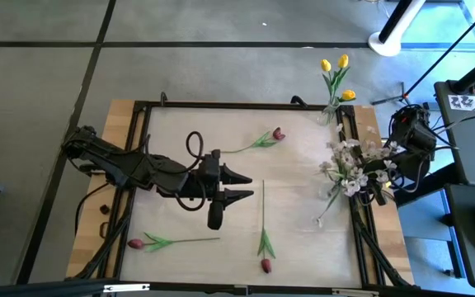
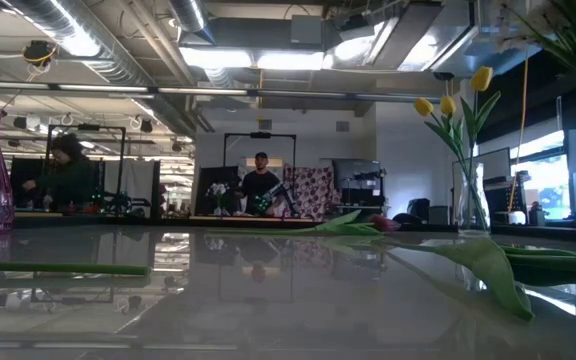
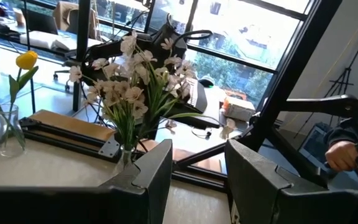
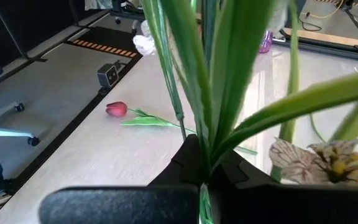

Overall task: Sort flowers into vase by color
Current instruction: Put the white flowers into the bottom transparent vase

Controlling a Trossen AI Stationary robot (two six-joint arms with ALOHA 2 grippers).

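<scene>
Right tool (image 4: 199, 180) sits at the desk's right edge, its fingers pinched fully together on the green stems of the white blossom spray (image 1: 349, 161). The grip sits low on the stalks, probably so the bunch can be steered upright into a vase. Left tool (image 1: 242, 186) hangs over the middle of the desk (image 1: 295, 223) with its fingers (image 3: 151, 171) parted partway and nothing between them. It points toward the right side, likely waiting before reaching for a loose stem. Three dark red tulips still lie flat on the desk: one far of centre (image 1: 278, 133), one near left (image 1: 135, 243), one near centre (image 1: 265, 265). Yellow tulips (image 1: 336, 70) already stand in a clear vase (image 3: 8, 134) at the far right corner.
</scene>
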